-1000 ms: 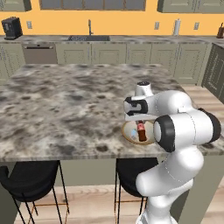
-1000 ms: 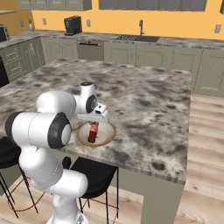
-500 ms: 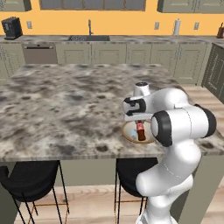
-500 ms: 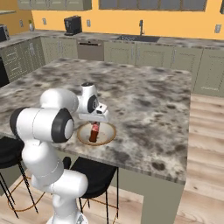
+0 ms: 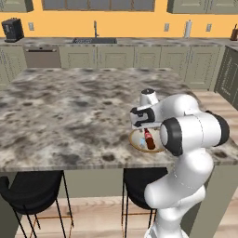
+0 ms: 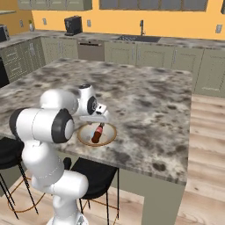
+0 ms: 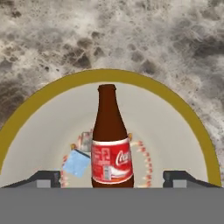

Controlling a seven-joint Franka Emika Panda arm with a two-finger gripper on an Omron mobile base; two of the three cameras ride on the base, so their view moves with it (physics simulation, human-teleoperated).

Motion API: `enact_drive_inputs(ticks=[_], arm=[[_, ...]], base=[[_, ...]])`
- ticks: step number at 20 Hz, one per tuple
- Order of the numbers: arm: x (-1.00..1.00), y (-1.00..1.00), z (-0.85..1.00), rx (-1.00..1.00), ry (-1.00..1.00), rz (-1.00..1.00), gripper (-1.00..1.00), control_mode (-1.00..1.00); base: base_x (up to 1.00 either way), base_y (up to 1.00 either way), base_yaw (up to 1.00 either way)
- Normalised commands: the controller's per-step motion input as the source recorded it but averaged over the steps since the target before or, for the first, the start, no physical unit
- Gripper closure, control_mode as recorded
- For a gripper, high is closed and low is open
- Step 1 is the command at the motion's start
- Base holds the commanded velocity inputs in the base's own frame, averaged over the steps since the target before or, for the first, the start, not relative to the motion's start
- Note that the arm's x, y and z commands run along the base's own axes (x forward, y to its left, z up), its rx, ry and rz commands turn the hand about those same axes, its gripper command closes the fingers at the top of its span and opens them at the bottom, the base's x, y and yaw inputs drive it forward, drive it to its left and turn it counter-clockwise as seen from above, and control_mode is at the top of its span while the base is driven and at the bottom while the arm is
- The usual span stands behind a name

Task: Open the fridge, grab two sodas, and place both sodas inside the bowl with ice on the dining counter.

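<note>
Mottled grey-brown granite covers the big island bench (image 5: 69, 107), and near its front edge sits a small shallow round bowl with a tan rim (image 7: 109, 75). Inside it lies 1 dark brown glass soda bottle (image 7: 110, 140) with a narrow neck and a red label with white lettering; its neck points away from the camera on the hand. Pale bluish-white ice cubes (image 7: 77, 163) show in the bowl, touching the bottle's side, with a scatter of small reddish specks around its base. From the right base view the same bottle (image 6: 97, 133) lies tilted across the bowl (image 6: 110, 135), its neck reaching up to the far rim.

The white arm's hand (image 7: 113, 178) hangs just above the bowl, with its 2 dark fingertips (image 7: 47, 177) spread wide, 1 on either side of the bottle and neither touching it. From the left base view the hand (image 5: 142, 124) sits directly over the bowl (image 5: 134, 141), the bottle (image 5: 148, 139) showing beneath it.

Black stools with thin metal legs (image 5: 28, 190) stand tucked under the bench's front edge. Beyond it runs a wall counter with beige cabinets (image 5: 116, 56).
</note>
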Motion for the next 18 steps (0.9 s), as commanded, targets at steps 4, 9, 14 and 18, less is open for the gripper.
enact_drive_inputs(ticks=[4, 9, 14, 18], arm=[[-0.52, 0.06, 0.34, -0.02, -0.14, 0.00, -1.00, -1.00], [-0.90, 0.04, 0.50, 0.02, -0.13, -0.06, -1.00, -1.00], [-0.99, -0.11, 0.78, 0.02, -0.09, -0.12, -1.00, -1.00], [-0.86, -0.31, 0.58, -0.03, -0.10, -0.15, -1.00, -1.00]], base=[[0.00, 0.00, 0.00], [0.00, 0.00, 0.00], [0.00, 0.00, 0.00], [0.00, 0.00, 0.00]])
